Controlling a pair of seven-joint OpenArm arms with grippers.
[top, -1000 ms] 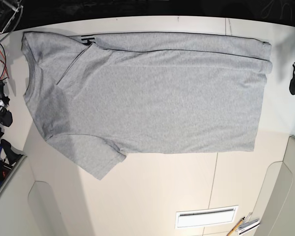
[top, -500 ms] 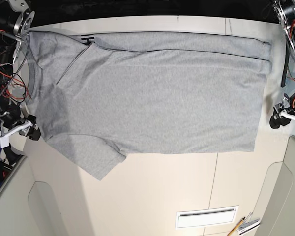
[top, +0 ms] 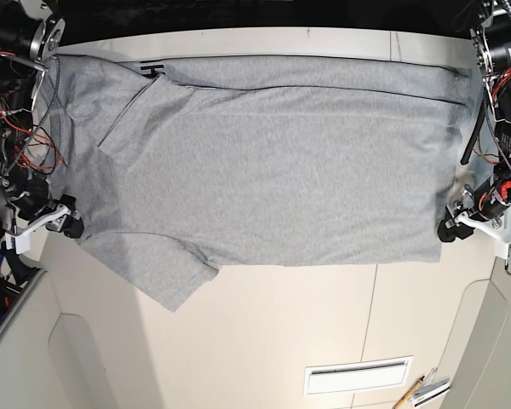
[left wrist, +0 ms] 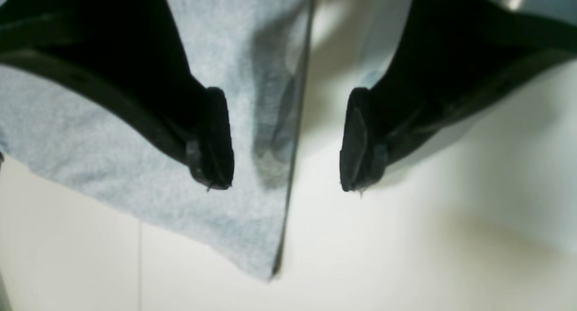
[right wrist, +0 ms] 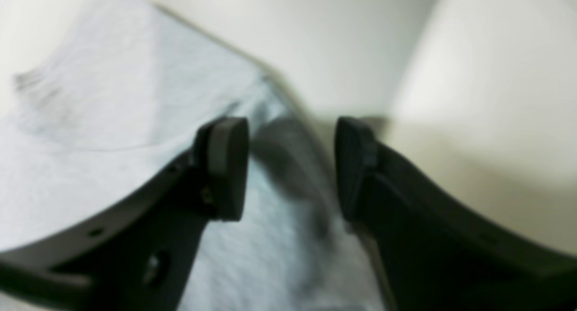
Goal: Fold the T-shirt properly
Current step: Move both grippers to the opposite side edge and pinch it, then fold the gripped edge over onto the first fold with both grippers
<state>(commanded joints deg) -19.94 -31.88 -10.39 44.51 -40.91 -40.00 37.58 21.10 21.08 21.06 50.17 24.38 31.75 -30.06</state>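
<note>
T-shirt (top: 281,170) lies spread across the table (top: 264,341), 1 sleeve angled toward the view's bottom. At the base view's left, the right gripper (right wrist: 292,169) is parted around its edge; at the right, the left gripper (left wrist: 287,139), also wide, straddles the other edge.

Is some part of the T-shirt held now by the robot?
No; both jaws stand open, astride opposite edges of the T-shirt.

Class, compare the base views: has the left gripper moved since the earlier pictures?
Yes. The left gripper has come inward, toward the T-shirt; judged against the shirt's side edge, it was clear of that edge and now overlaps it.
</note>
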